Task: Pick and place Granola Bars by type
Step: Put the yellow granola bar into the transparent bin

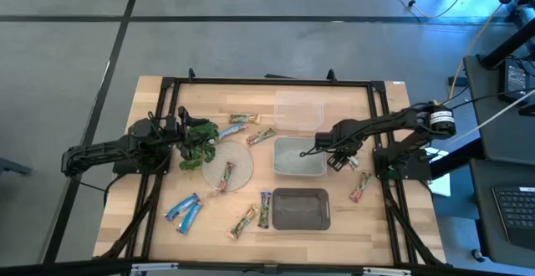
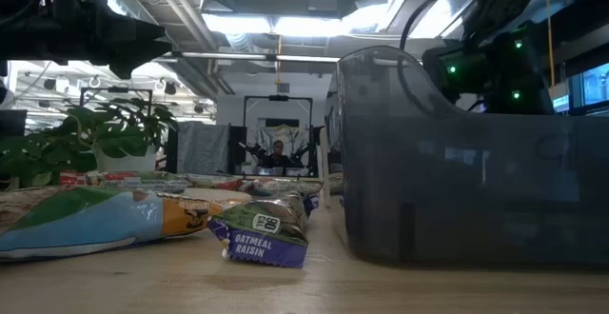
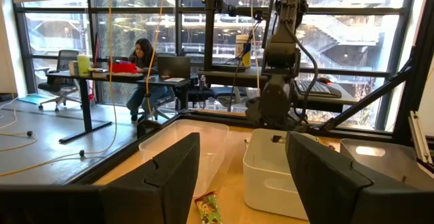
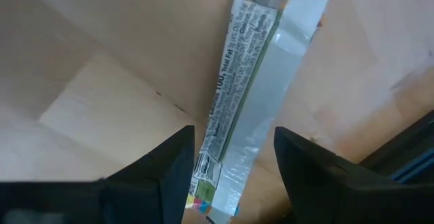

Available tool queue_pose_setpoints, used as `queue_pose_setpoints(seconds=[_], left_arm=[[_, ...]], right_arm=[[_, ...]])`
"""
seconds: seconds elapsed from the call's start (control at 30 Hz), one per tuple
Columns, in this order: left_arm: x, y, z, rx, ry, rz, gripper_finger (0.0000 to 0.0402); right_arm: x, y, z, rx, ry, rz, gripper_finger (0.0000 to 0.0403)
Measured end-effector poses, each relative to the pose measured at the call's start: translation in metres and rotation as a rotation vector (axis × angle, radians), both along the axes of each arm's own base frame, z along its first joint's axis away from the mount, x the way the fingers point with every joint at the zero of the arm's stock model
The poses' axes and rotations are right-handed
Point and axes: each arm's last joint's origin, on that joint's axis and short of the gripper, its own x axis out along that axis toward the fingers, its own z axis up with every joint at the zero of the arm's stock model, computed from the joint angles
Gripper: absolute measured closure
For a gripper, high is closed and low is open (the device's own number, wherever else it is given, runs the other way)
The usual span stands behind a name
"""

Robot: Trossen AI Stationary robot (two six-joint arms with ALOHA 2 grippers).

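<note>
The work surface is a light wooden desk (image 1: 159, 196) bordered by a black metal frame, standing on a grey floor. In the left wrist view the room beyond has tall windows and an office table at which a person (image 3: 141, 54) sits.

On the desk stand a clear plastic rectangular bin (image 1: 298, 111) at the far side, a pale grey-white rectangular bin (image 1: 298, 157) in the middle and a dark grey rectangular bin (image 1: 300, 208) at the near side. A beige round mat (image 1: 241, 164) lies left of the pale bin, with a leafy green plant sprig (image 1: 197, 140) at its left edge.

The small flat wrapped granola bars (image 1: 227, 130) lie scattered: two near the clear bin, one on the mat, two bright blue ones at the near left, two just left of the dark bin, and one red-green bar (image 1: 361, 186) near the right edge. In the low view, one wrapper reads "OATMEAL RAISIN".

The left pincer (image 1: 178, 128) sits at the plant sprig on the left of the desk, fingers (image 3: 166, 166) apart and released. The right arm reaches inward over the right side; the right pincer (image 1: 343, 158) is just right of the pale bin. Its fingers (image 4: 169, 166) are spread, and a silver-backed bar (image 4: 254, 91) lies on the wood between them, not gripped.
</note>
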Motion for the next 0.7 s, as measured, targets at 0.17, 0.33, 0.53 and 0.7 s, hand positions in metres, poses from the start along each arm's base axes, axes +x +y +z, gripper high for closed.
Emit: queue_pose_setpoints(seconds=[0.17, 0.33, 0.53, 0.7], left_arm=[[0.0000, 0.0000, 0.0000, 0.000, 0.000, 0.000, 0.0190], [0.0000, 0.0000, -0.0001, 0.000, 0.001, 0.000, 0.0190], [0.0000, 0.0000, 0.0000, 0.000, 0.000, 0.000, 0.0190], [0.0000, 0.0000, 0.0000, 0.000, 0.000, 0.000, 0.0190]], right_arm=[[0.0011, -0.0001, -0.0059, 0.004, 0.031, 0.000, 0.0204], [0.0016, -0.0002, -0.0085, 0.004, 0.045, -0.001, 0.0253], [0.0010, -0.0001, -0.0081, 0.004, 0.052, 0.003, 0.0325], [-0.0022, 0.0002, -0.0070, 0.013, 0.087, 0.021, 0.0345]])
